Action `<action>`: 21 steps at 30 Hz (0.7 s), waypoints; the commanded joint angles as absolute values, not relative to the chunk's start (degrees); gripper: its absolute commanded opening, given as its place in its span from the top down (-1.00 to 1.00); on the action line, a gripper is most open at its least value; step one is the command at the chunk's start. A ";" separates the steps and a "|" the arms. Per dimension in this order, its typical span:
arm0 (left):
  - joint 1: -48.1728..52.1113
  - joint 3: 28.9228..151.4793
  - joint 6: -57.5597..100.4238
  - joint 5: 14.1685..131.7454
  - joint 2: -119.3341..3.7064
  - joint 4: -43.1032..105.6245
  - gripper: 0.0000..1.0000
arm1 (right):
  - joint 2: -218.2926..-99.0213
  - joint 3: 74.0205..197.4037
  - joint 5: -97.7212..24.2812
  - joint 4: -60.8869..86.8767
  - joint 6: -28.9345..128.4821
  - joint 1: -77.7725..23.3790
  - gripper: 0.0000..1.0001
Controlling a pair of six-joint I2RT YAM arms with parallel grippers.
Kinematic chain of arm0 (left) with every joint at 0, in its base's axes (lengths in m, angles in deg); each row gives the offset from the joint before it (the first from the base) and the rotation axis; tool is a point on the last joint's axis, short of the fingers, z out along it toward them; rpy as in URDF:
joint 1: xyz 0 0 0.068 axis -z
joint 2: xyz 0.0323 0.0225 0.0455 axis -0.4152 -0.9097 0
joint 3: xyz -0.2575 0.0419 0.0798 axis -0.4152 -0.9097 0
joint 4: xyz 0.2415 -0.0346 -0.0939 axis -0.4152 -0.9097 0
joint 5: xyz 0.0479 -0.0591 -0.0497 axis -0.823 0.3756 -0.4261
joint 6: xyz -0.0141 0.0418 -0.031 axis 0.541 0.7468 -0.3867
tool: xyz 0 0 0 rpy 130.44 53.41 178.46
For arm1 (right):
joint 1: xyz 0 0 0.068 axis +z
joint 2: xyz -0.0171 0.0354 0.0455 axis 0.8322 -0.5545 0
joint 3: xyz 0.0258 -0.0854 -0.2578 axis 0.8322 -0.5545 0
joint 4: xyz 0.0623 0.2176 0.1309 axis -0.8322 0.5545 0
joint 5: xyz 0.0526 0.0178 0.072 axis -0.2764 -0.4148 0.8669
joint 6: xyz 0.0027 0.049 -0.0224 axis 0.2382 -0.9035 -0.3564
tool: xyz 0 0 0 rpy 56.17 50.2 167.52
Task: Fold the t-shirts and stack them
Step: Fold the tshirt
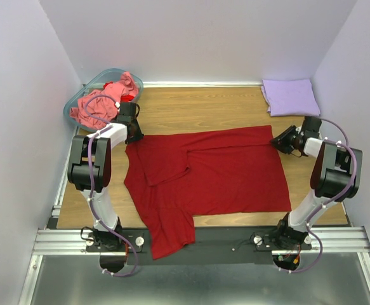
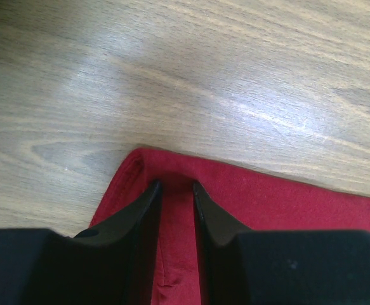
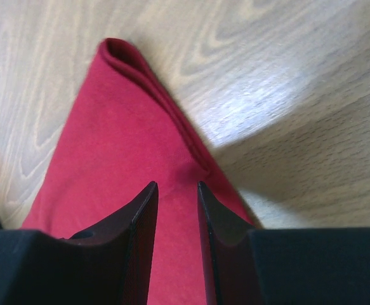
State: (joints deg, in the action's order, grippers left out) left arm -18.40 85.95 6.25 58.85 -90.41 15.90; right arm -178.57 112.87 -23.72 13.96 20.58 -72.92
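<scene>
T-shirt point(image 1: 216, 171) of soft dark red cloth, creased, on wood-grain table point(image 1: 204, 108)

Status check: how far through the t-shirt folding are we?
Done: lavender cloth t-shirt folded at the far right. In hand: dark red cloth t-shirt spread out, left gripper and right gripper part open at its far corners. Remaining: salmon-pink cloth t-shirt in the teal plastic basket.
</scene>
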 commanded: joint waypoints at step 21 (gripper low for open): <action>-18.03 86.41 7.44 56.79 -88.58 14.48 0.31 | -180.67 112.37 -24.68 8.80 18.00 -73.02 0.45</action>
State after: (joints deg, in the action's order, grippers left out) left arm -18.40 85.95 6.69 58.74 -90.33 15.77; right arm -179.90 111.98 -24.00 10.25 18.66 -72.92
